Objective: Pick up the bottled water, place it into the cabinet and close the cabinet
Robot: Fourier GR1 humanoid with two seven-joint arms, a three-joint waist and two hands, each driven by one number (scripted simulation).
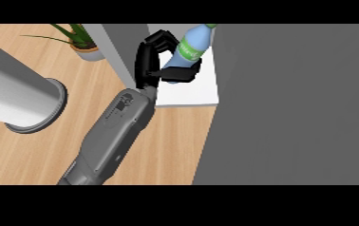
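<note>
Tilted with its green cap toward the top, the water bottle [191, 47] with its green label sits in the curled fingers and thumb of a black hand [160, 61], above the white cabinet shelf [188, 94]. A grey forearm [112, 135] stretches up from the lower edge across the wooden desk [42, 154], and which arm it is cannot be told from this view. Beside it rise a grey cabinet door [280, 106], a potted plant [84, 44] and a metal cylinder [24, 101].
</note>
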